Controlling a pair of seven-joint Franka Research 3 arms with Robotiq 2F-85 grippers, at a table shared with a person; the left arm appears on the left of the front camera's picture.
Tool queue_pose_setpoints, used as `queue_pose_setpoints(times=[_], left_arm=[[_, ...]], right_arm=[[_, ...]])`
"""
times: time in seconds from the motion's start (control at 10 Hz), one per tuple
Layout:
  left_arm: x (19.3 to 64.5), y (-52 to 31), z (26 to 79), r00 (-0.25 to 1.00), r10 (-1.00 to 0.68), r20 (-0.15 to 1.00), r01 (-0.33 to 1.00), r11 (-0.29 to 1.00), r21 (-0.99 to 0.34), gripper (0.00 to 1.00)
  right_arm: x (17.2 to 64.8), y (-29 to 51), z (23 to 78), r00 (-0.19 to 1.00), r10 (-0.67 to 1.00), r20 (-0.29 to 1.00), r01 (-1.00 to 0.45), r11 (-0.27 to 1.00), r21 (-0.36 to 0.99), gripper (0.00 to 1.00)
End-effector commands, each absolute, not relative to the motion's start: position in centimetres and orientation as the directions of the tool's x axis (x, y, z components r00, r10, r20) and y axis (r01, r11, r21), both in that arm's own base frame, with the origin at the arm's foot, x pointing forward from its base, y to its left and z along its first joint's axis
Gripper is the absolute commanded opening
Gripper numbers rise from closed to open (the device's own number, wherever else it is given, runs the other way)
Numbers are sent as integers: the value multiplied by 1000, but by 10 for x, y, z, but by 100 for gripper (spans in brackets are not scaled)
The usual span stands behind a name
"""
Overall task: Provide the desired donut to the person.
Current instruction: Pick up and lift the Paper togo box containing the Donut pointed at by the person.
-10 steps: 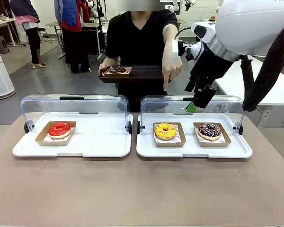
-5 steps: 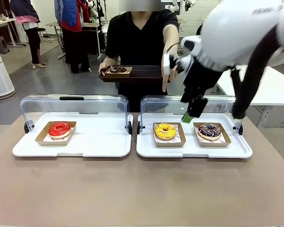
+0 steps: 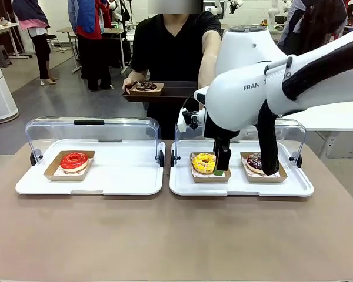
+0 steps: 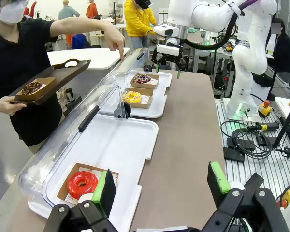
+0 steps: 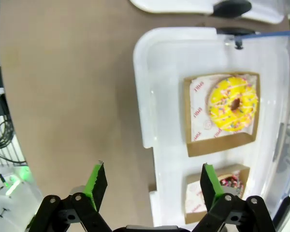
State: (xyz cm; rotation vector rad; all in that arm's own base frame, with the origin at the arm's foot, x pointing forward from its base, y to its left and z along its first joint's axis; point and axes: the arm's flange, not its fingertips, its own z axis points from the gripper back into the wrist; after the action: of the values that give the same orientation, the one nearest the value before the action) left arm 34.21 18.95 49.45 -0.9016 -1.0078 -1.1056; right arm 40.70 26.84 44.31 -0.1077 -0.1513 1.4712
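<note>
Matte brown tabletop (image 3: 165,235), glossy white tray (image 3: 182,185); right tool (image 5: 152,170) agape, seemingly beside round yellow donut (image 5: 233,103).

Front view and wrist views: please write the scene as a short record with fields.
left tray: one red donut
right tray: yellow donut, dark sprinkled donut
person: holds a brown tray with a chocolate donut; other hand points down over the right tray's lid
right end effector: open, over the right tray by the yellow donut
left end effector: open, empty
</note>
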Motion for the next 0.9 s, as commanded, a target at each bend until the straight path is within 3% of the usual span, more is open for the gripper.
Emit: queue_pose_setpoints(times=[0.0,0.1,0.6,0.8], left_arm=[[341,190,495,123,-256,959,974,215,-67,100],[341,190,495,123,-256,959,974,215,-67,100],[341,190,495,123,-256,959,974,215,-67,100],[341,190,495,123,-256,959,974,215,-67,100]], right_arm=[[406,263,444,141,990,8,-962,139,-236,100],[407,268,443,93,995,36,-982,97,-165,100],[415,265,435,80,996,30,-985,84,-154,100],[420,255,421,-36,997,67,-992,-28,-124,100]])
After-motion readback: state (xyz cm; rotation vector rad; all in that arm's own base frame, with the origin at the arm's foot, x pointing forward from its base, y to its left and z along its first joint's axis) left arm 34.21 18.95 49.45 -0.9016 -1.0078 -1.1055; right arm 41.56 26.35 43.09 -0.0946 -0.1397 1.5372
